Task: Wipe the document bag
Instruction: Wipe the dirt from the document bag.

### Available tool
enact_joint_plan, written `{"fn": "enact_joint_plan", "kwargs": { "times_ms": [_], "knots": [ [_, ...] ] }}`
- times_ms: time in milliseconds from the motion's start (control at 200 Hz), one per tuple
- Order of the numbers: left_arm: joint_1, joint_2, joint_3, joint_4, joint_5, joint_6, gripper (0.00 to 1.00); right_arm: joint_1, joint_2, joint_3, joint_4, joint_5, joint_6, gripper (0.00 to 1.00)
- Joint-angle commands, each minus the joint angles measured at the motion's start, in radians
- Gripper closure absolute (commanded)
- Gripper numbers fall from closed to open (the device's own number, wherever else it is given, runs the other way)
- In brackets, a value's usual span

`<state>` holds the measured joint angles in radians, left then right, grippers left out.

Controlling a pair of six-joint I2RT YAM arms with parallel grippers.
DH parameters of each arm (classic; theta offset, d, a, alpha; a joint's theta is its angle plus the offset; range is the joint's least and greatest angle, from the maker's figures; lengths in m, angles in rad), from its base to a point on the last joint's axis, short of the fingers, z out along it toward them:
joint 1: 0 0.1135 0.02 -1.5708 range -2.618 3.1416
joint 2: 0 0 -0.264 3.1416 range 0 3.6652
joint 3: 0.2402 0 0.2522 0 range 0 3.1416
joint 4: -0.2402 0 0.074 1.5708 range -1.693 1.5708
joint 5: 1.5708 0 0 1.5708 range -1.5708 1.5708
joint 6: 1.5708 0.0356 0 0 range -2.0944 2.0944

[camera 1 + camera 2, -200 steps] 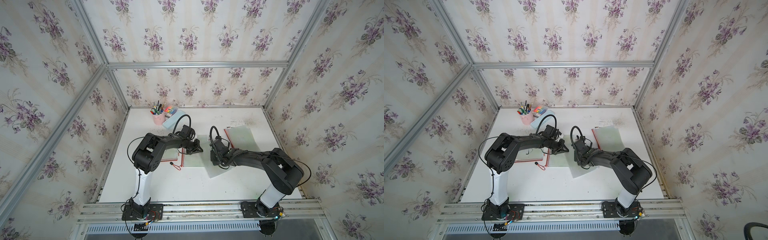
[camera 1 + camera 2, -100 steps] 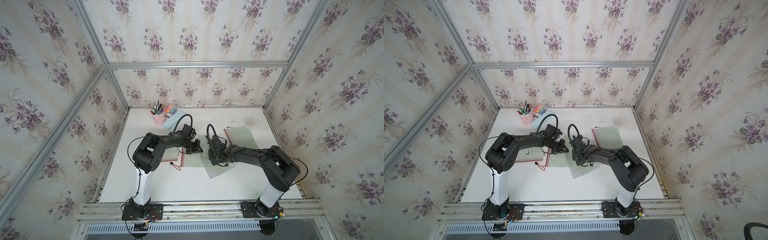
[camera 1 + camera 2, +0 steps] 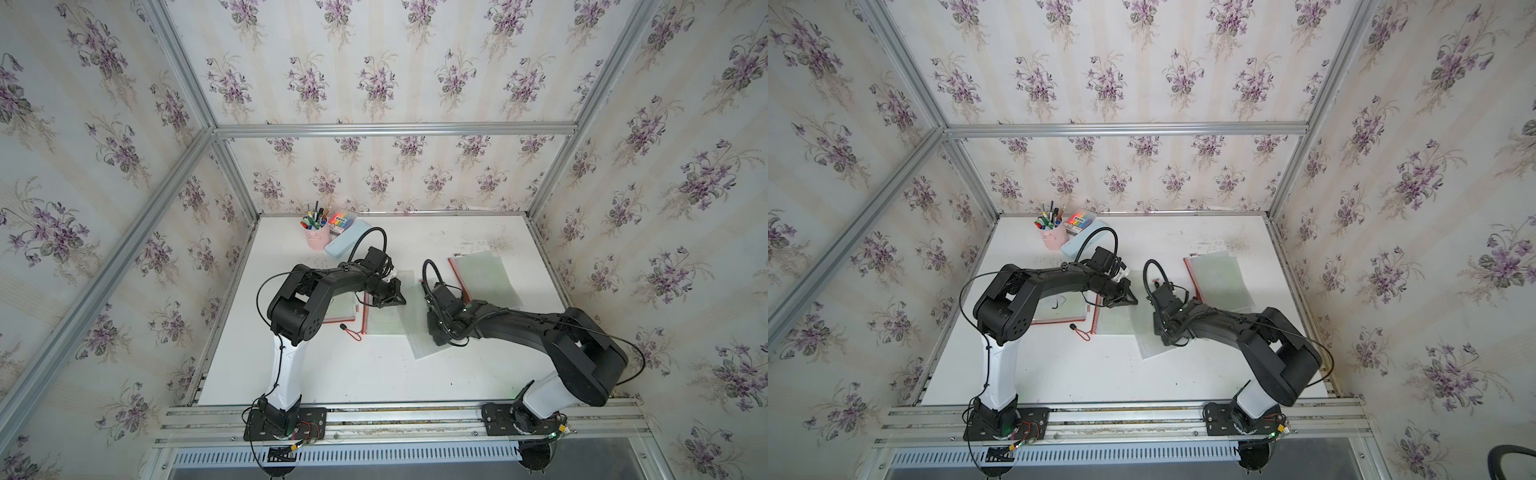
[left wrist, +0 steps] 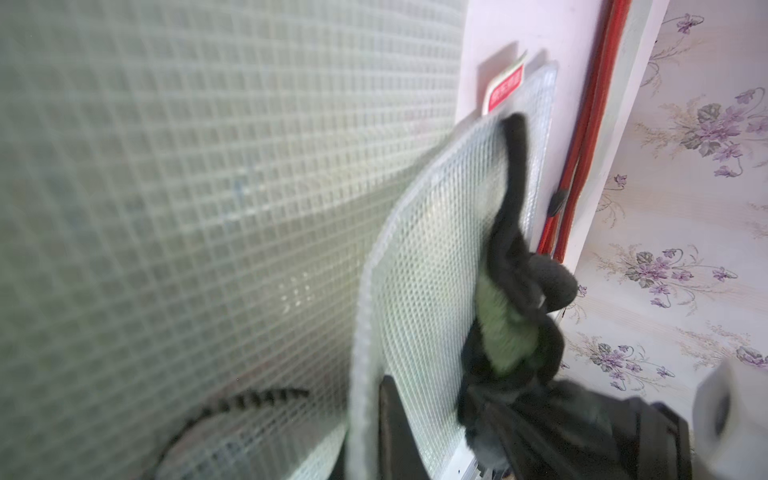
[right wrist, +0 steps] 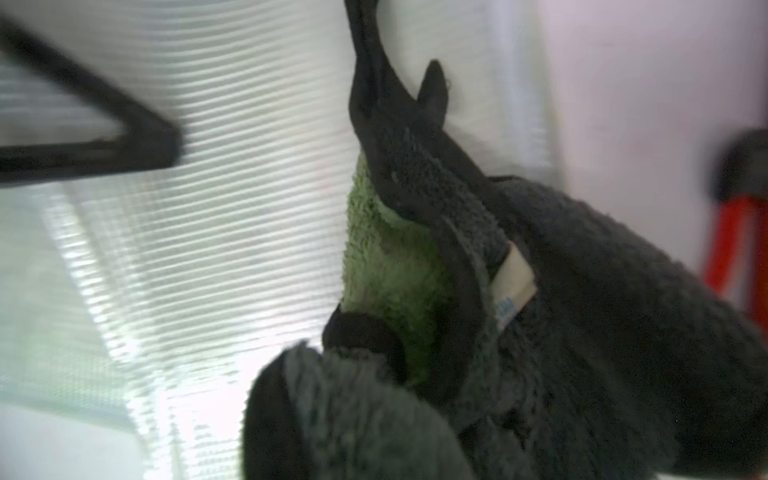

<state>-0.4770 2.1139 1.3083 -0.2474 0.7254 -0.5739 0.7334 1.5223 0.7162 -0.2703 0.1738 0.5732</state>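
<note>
Near the middle of a top view, on the bench (image 3: 332, 374), the document bag (image 3: 417, 349) is laid long-ways from top to bottom, pinched at its upper left edge by the left hand (image 3: 392, 296), while a cloth (image 5: 582, 311) is held tight on its lower half by the right hand (image 3: 441, 337).

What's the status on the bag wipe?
Left gripper shut, pinching edge of tilted document bag. Right gripper shut on cloth, cloth against tilted document bag, edge curled up. Bags close together.
</note>
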Motion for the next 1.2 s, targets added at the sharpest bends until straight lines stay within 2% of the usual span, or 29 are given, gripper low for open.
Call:
{"fn": "enact_joint_plan", "kwargs": {
  "times_ms": [0, 120, 205, 280, 400, 475, 610, 689, 839, 939, 1054, 1194],
  "knots": [
    [0.002, 0.01, 0.003, -0.024, -0.049, 0.015, 1.0, 0.041, -0.033, -0.026, 0.049, -0.091, 0.058, 0.79],
    [0.002, 0.018, 0.008, -0.027, -0.046, 0.013, 1.0, 0.186, 0.054, 0.08, 0.047, -0.124, 0.016, 0.79],
    [0.002, 0.021, 0.016, -0.034, -0.042, 0.018, 1.0, 0.198, 0.06, 0.089, 0.013, -0.115, -0.007, 0.79],
    [0.002, 0.019, 0.022, -0.041, -0.038, 0.025, 1.0, 0.141, 0.004, 0.039, -0.023, -0.08, -0.019, 0.79],
    [0.002, 0.017, 0.023, -0.045, -0.027, 0.039, 1.0, -0.044, -0.12, -0.037, -0.045, -0.068, -0.021, 0.79],
    [0.002, 0.017, 0.022, -0.047, -0.025, 0.043, 1.0, -0.06, -0.145, -0.037, 0.013, -0.089, -0.023, 0.79],
    [0.002, 0.024, 0.026, -0.041, -0.015, 0.043, 1.0, 0.053, 0.023, 0.045, 0.139, -0.236, -0.006, 0.78],
    [0.0, 0.033, 0.035, -0.042, -0.004, 0.043, 1.0, 0.09, 0.124, 0.14, 0.106, -0.247, -0.017, 0.78],
    [-0.002, 0.035, 0.035, -0.053, -0.001, 0.058, 1.0, -0.041, 0.112, 0.168, 0.149, -0.204, -0.058, 0.77],
    [-0.002, 0.033, 0.032, -0.056, 0.001, 0.063, 1.0, -0.113, 0.17, 0.243, 0.156, -0.179, -0.109, 0.77],
    [0.0, 0.038, 0.033, -0.06, -0.004, 0.066, 1.0, -0.118, 0.292, 0.338, 0.214, -0.189, -0.158, 0.76],
    [-0.001, 0.033, 0.042, -0.087, -0.025, 0.079, 1.0, -0.127, 0.396, 0.472, 0.131, -0.066, -0.202, 0.76]
  ]
}}
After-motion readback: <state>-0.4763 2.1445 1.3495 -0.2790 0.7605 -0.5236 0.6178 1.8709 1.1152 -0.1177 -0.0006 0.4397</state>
